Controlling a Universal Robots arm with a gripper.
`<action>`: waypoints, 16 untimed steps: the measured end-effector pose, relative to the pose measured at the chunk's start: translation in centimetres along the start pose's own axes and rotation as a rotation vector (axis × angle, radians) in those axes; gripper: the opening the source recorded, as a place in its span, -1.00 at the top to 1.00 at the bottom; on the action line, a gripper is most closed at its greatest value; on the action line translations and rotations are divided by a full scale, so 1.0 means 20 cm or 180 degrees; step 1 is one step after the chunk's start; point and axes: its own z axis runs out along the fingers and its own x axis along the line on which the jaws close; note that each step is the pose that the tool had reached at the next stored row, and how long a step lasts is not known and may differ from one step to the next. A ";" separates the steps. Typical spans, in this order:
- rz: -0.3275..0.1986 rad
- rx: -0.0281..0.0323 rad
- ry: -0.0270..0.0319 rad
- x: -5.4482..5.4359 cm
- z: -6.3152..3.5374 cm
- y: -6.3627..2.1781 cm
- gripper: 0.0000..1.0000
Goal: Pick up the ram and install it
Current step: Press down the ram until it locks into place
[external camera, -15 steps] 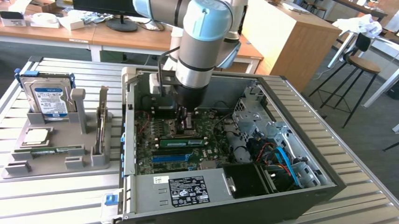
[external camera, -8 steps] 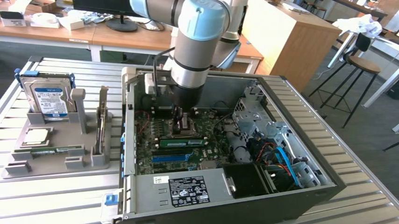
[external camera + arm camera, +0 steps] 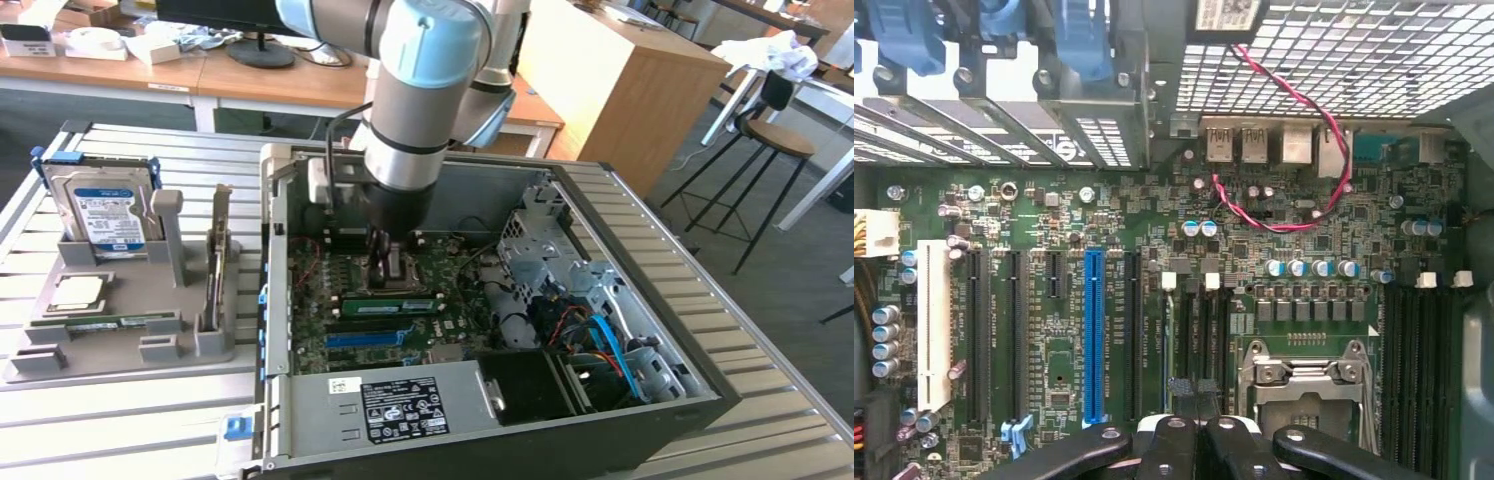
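End effector (image 3: 1194, 440) — empty.

Grey carpeted floor (image 3: 787, 270). Wooden desks (image 3: 160, 75) along the back, cluttered with boxes and a monitor base (image 3: 260, 52). Tall wooden cabinet (image 3: 614, 80) on the exterior view's right. Round-seat bar stool (image 3: 767, 140) beside it. Bright daylight across the slatted metal worktable (image 3: 120, 420).

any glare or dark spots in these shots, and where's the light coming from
Exterior view: daylight from upper right washes out the floor there; the case interior lies in shade under the arm. Wrist view: evenly lit motherboard, dark gripper at the edge, bright mesh.
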 end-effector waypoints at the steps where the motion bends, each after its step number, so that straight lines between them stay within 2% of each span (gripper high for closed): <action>1: 0.0000 0.0000 0.0000 0.01 0.000 0.000 0.80; 5: 0.0000 0.0000 0.0000 0.03 -0.001 0.000 0.80; 16: 0.0000 0.0000 0.0000 0.03 0.012 0.000 0.80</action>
